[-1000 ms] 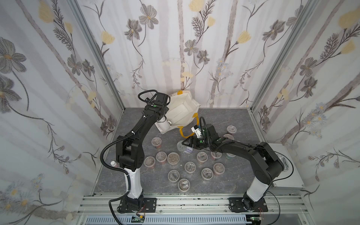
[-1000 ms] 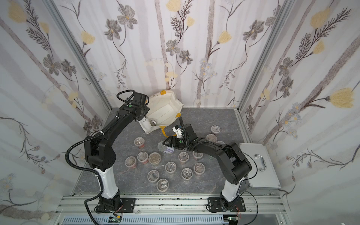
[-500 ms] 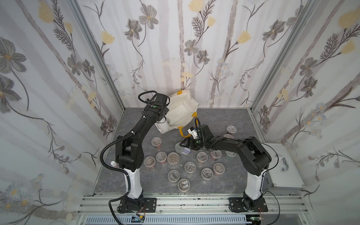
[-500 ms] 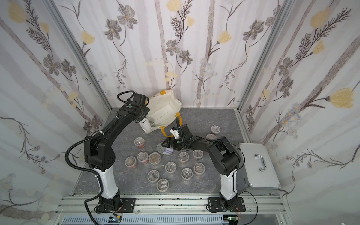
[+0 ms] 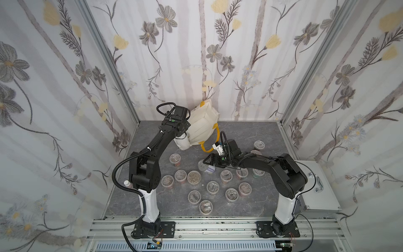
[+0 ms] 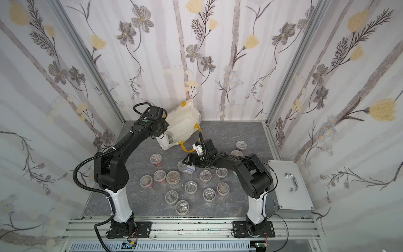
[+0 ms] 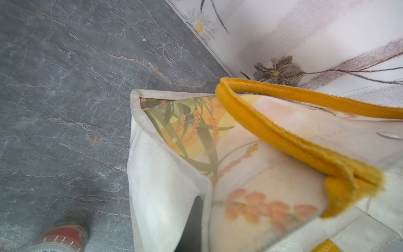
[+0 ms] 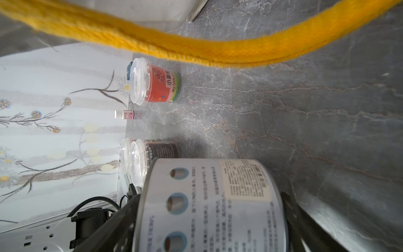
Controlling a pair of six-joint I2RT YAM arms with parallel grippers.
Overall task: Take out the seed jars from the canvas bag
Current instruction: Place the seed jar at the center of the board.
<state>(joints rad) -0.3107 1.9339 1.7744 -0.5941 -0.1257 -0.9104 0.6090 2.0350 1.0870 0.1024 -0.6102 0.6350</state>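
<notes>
At the back of the grey marbled surface [image 5: 250, 135], against the flowered wall, the cream-white canvas bag [image 5: 201, 126] with yellow loop handles stands tipped, mouth up and turned toward the front. The left end effector [image 7: 193, 222] shows in the left wrist view only as a dark sliver inside a fold of the cloth. It is closed tight on the bag's rim, apparently so that the limp cloth holds an open mouth. One yellow handle [image 8: 196, 50] droops off the rim and hangs close across the right wrist view. The right arm works just below the bag. More than a dozen short clear-lidded seed jars [image 5: 212, 187] stand upright in a loose cluster at the front, near each other but mostly apart. That spacing looks chosen to leave finger room around each. The right end effector [image 5: 206, 164] is low at the cluster's rear edge, its fingers wide on either side of a jar with a pale blue-and-white label [image 8: 209, 207]. This jar sits tilted in both top views. Whether the fingers press it or stand free of it I cannot tell. Its spot, an open gap beside a red-banded jar [image 8: 154, 81], suits a set-down. A round shape low in the bag's mouth [image 6: 170, 136] may be another jar inside, but it is too small to confirm.
</notes>
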